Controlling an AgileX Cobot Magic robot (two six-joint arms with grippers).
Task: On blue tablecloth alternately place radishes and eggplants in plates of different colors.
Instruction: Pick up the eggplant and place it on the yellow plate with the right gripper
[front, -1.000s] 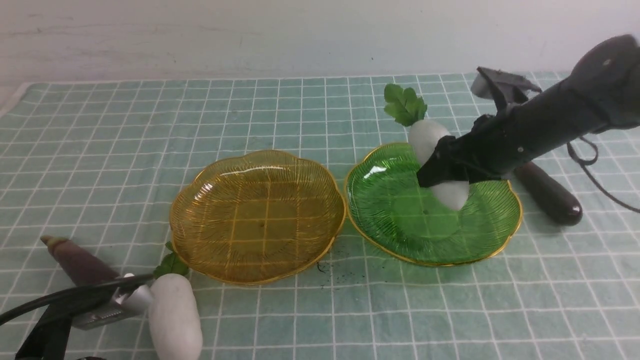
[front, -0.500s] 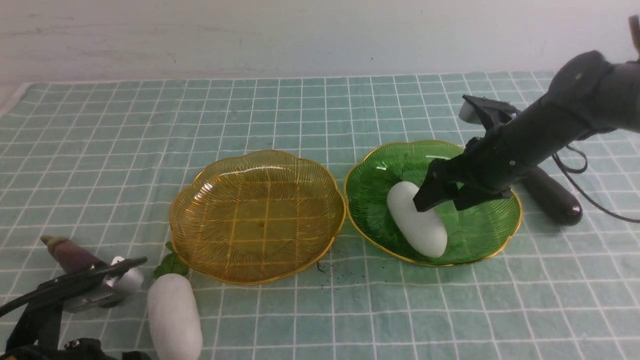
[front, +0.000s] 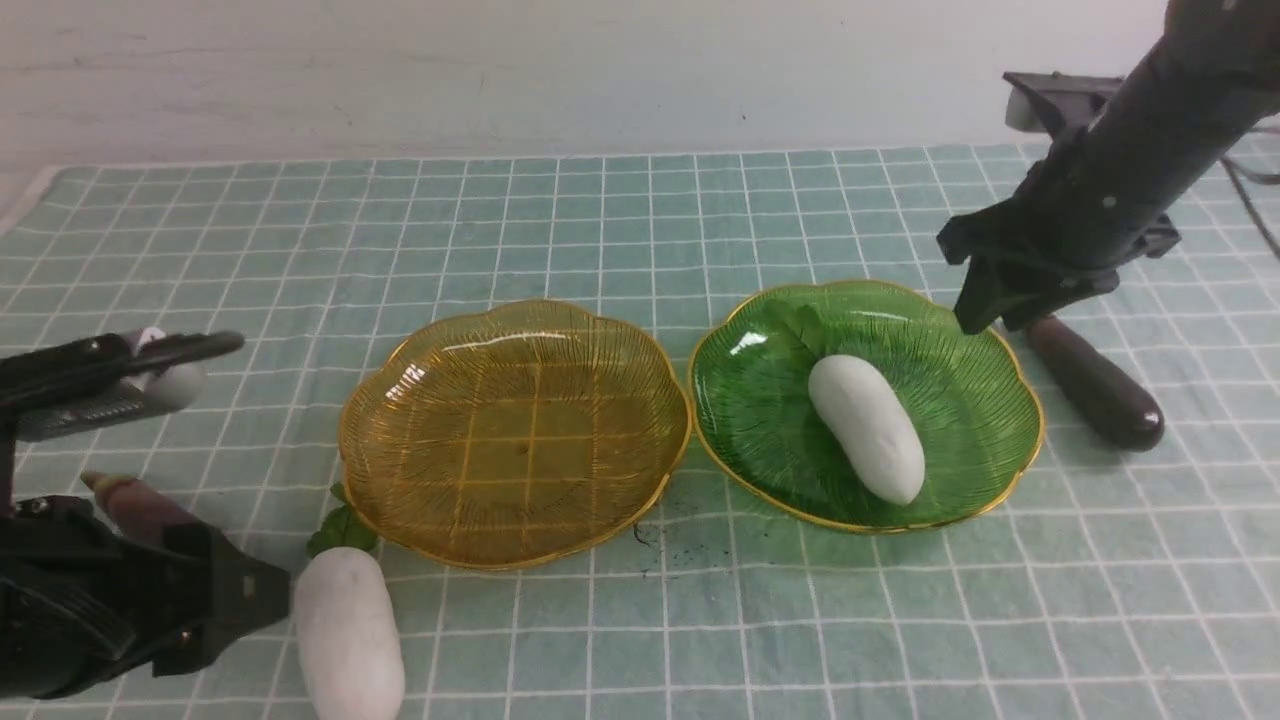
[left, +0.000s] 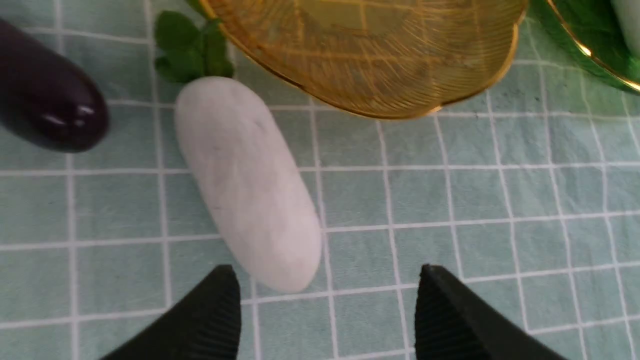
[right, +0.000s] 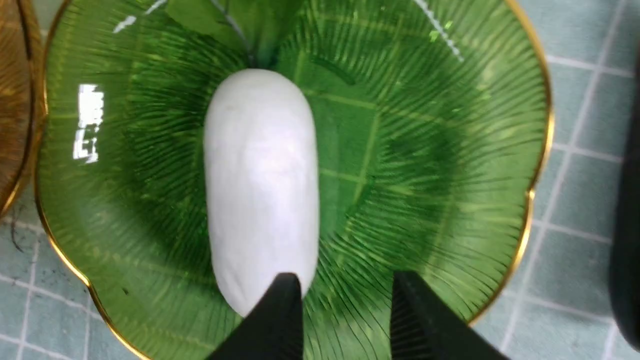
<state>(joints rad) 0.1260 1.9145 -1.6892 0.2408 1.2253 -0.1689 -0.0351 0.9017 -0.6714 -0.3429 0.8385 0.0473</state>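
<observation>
On the blue tablecloth (front: 640, 220) one white radish (front: 866, 428) lies in the green plate (front: 960, 400), seen also in the right wrist view (right: 260, 185). My right gripper (front: 990, 318) is open and empty above that plate's far right rim (right: 542, 130). The amber plate (front: 515, 430) is empty. The second radish (front: 348, 632) lies in front of it on the cloth. My left gripper (left: 327, 272) is open, just short of this radish (left: 247, 182). One eggplant (front: 135, 508) lies at the left, partly behind the left arm. The other eggplant (front: 1095, 382) lies right of the green plate.
A pale wall runs behind the cloth's far edge. The two plates nearly touch at the middle. The left arm's camera mount (front: 110, 385) hangs over the left side. Small dark specks (front: 650, 540) lie on the cloth between the plates' front rims.
My right gripper let go of the radish, which now lies flat in the green plate, then rose and drew back to the right. My left arm lifted and swung toward the front radish.
</observation>
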